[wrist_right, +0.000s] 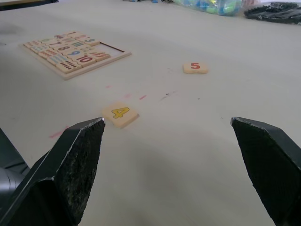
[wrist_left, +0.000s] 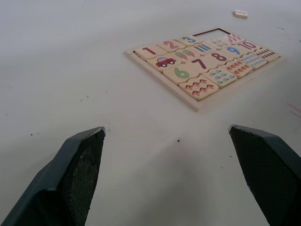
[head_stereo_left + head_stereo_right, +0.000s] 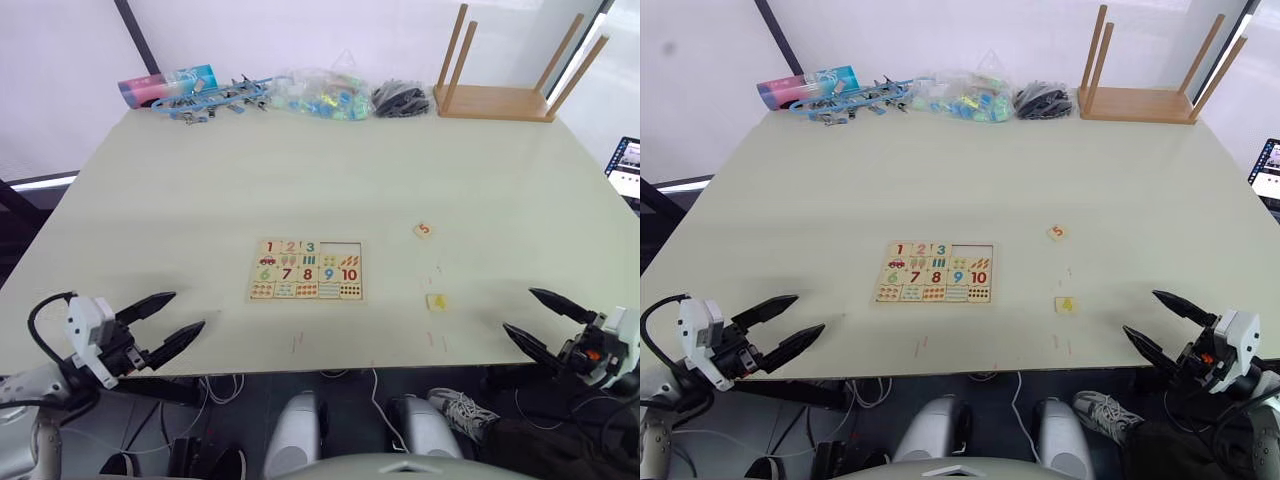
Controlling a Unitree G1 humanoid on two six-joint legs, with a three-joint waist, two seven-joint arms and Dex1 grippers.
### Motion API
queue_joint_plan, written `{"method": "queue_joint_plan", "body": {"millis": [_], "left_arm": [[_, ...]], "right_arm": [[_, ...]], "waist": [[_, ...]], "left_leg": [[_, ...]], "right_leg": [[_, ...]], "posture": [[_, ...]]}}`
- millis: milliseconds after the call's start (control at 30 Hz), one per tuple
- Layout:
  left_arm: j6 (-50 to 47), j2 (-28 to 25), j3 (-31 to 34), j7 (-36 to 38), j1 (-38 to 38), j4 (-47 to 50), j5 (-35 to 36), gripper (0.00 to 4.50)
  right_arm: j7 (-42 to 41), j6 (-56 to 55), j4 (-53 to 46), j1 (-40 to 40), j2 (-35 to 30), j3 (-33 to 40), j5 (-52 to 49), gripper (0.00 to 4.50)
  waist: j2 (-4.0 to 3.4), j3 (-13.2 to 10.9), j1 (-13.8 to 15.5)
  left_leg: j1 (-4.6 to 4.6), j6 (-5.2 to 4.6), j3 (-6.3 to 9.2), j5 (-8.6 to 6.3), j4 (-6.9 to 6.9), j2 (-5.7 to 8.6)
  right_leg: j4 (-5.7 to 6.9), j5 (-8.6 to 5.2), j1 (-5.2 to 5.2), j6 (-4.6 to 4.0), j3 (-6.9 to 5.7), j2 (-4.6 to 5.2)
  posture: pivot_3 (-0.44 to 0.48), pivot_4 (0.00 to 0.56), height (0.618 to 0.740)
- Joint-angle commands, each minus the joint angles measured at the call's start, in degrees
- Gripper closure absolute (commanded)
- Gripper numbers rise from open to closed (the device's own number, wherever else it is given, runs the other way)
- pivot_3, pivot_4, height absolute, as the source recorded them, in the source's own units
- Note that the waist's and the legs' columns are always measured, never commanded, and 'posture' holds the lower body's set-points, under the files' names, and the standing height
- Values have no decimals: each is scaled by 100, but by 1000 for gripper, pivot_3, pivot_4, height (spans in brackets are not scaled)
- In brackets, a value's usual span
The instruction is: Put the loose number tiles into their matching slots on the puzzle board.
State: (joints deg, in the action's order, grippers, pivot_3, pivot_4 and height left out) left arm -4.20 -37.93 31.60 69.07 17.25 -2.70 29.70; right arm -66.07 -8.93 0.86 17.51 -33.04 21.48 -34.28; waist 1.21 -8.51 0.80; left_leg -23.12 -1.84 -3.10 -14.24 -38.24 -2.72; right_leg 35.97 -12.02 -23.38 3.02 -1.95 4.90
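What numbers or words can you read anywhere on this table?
"1", "2", "3": top row of the puzzle board.
"6", "7", "8", "9", "10": the board's lower row.
"4": yellow, on a loose tile.
"5": red, on a loose tile.
Packaging print at the far edge: too blurred.

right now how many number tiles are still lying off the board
2. The pale wooden tile with a yellow 4 lies on the table right of the pale wooden puzzle board, nearer the robot. The tile with a red 5 lies farther back.

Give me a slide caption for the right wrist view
Open right gripper faces yellow 4 tile, red 5 tile and pale wooden puzzle board.
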Motion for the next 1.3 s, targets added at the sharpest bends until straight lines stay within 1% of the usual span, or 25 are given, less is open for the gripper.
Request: {"method": "queue_joint_plan", "body": {"millis": [33, 367, 1033, 1133, 1300], "left_arm": [[142, 8, 175, -47, 95, 203, 169, 44], [321, -91, 54, 18, 61, 28, 155, 44], [409, -173, 20, 165, 0, -112, 167, 44], [422, -217, 15, 280, -18, -105, 203, 44], [474, -519, -76, 818, -327, -376, 253, 44]], "right_arm": [[-85, 6, -37, 21, -96, 195, -86, 0], [-147, -168, 106, 156, -44, 232, -41, 0], [-201, -207, 250, -61, -89, 130, 54, 0], [-255, -160, 235, -104, -97, 105, 34, 0], [-307, 135, 49, -270, -206, 7, -14, 0]], "waist": [[1, 0, 1], [0, 0, 1], [-1, -2, 1], [-2, -2, 1], [-5, -5, 5]], "left_leg": [[-1, 0, -1, 0, 1, 0], [0, 0, -13, -1, 3, -3], [1, 1, -31, -2, 21, -14], [1, 2, -34, -3, 23, -16], [1, 2, -38, -3, 24, -24]], "right_leg": [[-1, 0, -1, 0, 0, 0], [-1, -1, -6, 3, -3, 7], [-8, -2, -20, 3, -10, 15], [-9, -2, -22, 3, -9, 15], [-10, -2, -26, 2, -16, 16]], "posture": [[0, 150, 737], [0, 150, 737], [0, 150, 737], [0, 150, 737], [0, 150, 737]]}}
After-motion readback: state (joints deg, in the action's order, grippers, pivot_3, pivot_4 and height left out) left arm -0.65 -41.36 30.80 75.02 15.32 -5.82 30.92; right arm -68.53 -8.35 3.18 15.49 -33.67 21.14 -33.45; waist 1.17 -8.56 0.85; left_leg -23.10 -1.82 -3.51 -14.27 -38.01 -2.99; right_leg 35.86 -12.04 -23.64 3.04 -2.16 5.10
